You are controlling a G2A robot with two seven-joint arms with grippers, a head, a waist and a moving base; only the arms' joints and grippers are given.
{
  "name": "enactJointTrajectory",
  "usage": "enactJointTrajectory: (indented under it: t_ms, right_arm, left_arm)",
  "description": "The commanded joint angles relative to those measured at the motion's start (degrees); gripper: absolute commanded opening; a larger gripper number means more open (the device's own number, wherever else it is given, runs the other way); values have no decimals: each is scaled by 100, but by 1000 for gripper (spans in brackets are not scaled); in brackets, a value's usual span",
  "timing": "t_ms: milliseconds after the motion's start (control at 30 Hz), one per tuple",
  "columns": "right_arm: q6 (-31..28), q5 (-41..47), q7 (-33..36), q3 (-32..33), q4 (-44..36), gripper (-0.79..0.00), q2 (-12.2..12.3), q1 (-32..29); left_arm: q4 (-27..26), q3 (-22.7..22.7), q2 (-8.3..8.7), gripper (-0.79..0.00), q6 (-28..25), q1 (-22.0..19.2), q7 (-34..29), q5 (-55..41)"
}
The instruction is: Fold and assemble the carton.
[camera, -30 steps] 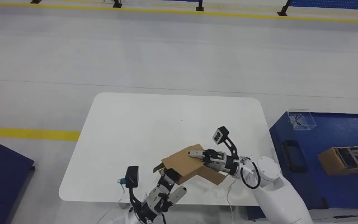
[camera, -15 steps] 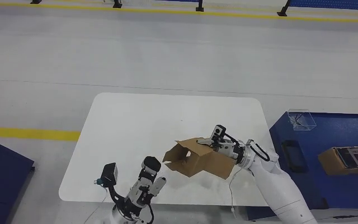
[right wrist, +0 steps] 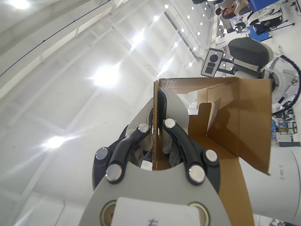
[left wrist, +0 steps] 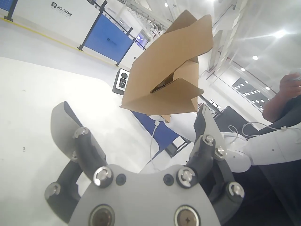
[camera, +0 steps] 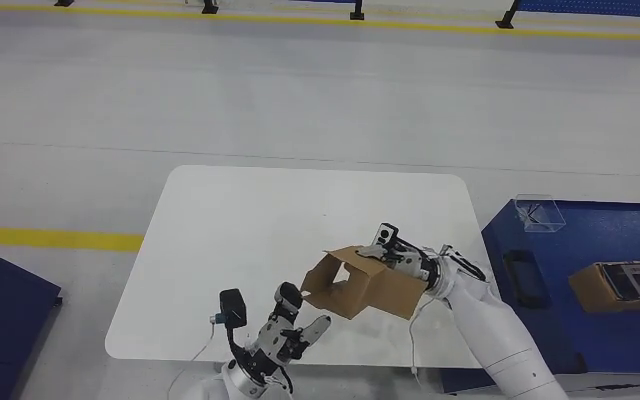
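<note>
The white table (camera: 250,230) is the big thing here. The carton (camera: 365,288) isn't lying on it though, it's held up over the near right part, half popped open into a tube with its end flaps hanging loose. The right end effector (right wrist: 157,104) is pinched tight on one side wall, cardboard sandwiched between the fingers. The left end effector (camera: 303,314) sits by the table's front edge, just short of the carton's open end, spread wide and touching nothing. If I were running it, I'd hold the right grip firm, bring the left in square to a loose flap and push at the crease. Small flaps first, or the tube probably skews.
</note>
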Motion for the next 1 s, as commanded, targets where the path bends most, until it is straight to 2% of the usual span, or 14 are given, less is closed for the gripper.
enactJointTrajectory:
  t_ms: [0, 333, 600, 800, 967]
  right_arm:
    - [21, 10, 1, -6, 40, -785, -3, 20]
    - [-277, -424, 223, -26, -84, -785, 30, -57]
    - [-766, -867, 354, 173, -342, -785, 109, -249]
    - [-948, -966, 256, 334, -517, -785, 149, -361]
    - [-1322, -1217, -41, 484, -692, -785, 179, -478]
  left_arm:
    - [-6, -11, -6, 0, -31, 0, 118, -69]
    - [-13, 26, -33, 0, 277, -20, 107, -118]
    - [-43, 194, -77, 0, 1024, -144, -268, 13]
    - [-15, 291, -105, 0, 1118, -208, -266, 8]
    - [14, 272, -113, 0, 1121, -204, -285, -123]
